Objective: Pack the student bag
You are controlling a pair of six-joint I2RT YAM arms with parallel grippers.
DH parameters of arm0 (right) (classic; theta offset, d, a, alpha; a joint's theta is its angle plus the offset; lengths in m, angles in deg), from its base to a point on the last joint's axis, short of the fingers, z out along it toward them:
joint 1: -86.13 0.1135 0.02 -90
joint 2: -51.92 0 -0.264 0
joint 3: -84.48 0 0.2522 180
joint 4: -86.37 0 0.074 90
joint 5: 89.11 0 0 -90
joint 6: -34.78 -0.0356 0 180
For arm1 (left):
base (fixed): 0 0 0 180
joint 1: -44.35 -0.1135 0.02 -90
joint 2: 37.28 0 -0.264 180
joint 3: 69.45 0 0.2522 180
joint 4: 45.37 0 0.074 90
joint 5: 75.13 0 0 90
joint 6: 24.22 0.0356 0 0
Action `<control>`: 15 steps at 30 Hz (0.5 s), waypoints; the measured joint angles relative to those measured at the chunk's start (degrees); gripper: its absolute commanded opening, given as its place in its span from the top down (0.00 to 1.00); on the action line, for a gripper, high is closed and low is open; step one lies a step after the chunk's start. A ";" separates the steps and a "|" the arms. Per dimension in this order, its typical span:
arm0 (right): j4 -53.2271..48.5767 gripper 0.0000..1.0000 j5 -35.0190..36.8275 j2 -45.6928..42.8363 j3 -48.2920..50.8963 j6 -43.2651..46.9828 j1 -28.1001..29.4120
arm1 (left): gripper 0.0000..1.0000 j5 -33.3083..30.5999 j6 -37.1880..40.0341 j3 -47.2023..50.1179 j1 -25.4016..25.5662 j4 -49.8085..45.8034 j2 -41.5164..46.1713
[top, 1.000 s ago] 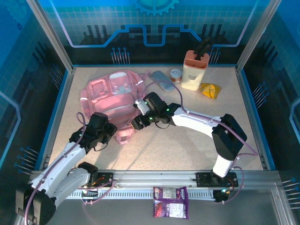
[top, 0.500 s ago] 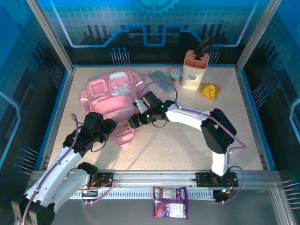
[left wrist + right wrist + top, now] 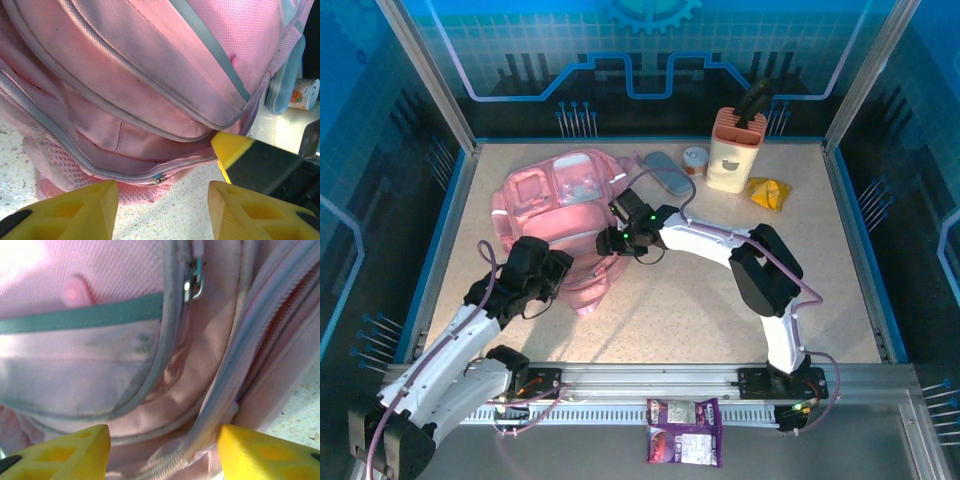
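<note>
Pink backpack (image 3: 555, 215) lying on the table between two claws, both released.
The left claw (image 3: 162, 200) gapes just short of the backpack's lower zip (image 3: 157, 176), gripping nothing; the right claw (image 3: 162, 445) stands spread against the backpack's side seam (a zip pull (image 3: 192, 285) just ahead of it), not clenched; beyond the right claw, well apart, lie a grey case (image 3: 665, 172) and a yellow packet (image 3: 768, 192).

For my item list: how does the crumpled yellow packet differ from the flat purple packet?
The crumpled yellow packet lies on the speckled table, far right; the flat purple packet lies off it, outside the front rail. The yellow packet is bunched, the purple packet flat. Both lie away from the pink backpack.
</note>
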 measured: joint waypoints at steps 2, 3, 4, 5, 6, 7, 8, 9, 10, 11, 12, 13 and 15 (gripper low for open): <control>-1.11 0.53 0.61 1.20 -1.42 -0.28 0.11 | 0.48 -0.13 -0.15 0.28 0.04 0.00 0.07; -1.60 0.58 1.14 1.62 -1.90 -0.61 0.26 | 0.48 -0.15 -0.37 0.37 0.04 -0.02 0.07; -1.90 0.65 1.49 1.84 -2.25 -0.61 0.35 | 0.48 -0.17 -0.61 0.39 0.04 0.00 0.07; -2.08 0.70 1.73 1.90 -2.51 -0.55 0.39 | 0.47 -0.17 -0.90 0.39 0.04 -0.02 0.11; -2.19 0.76 1.90 1.90 -2.69 -0.74 0.39 | 0.46 -0.20 -1.18 0.39 0.04 -0.02 0.22; -2.23 0.84 2.05 1.90 -2.95 -1.07 0.39 | 0.46 -0.26 -1.42 0.39 0.04 -0.07 0.35; -2.19 0.92 2.10 1.90 -3.13 -1.18 0.39 | 0.45 -0.37 -1.55 0.39 0.07 -0.09 0.50; -2.14 1.00 2.38 1.84 -3.19 -1.44 0.46 | 0.43 -0.37 -1.79 0.39 0.09 -0.13 0.72; -2.19 1.00 2.56 1.66 -3.19 -2.10 0.48 | 0.43 -0.37 -2.40 0.39 0.11 -0.24 1.03; -2.12 1.00 2.71 1.40 -3.10 -2.80 0.50 | 0.42 -0.37 -2.93 0.42 0.17 -0.31 1.36; -1.77 1.00 2.73 0.90 -2.82 -3.32 0.50 | 0.42 -0.44 -3.61 0.46 0.33 -0.33 1.79; -1.11 1.00 2.64 0.02 -2.19 -4.07 0.52 | 0.41 -0.57 -4.48 0.50 0.66 -0.28 2.25; -0.46 1.00 2.71 -1.75 -1.49 -5.42 0.63 | 0.40 -0.61 -5.99 0.55 1.51 -0.26 2.93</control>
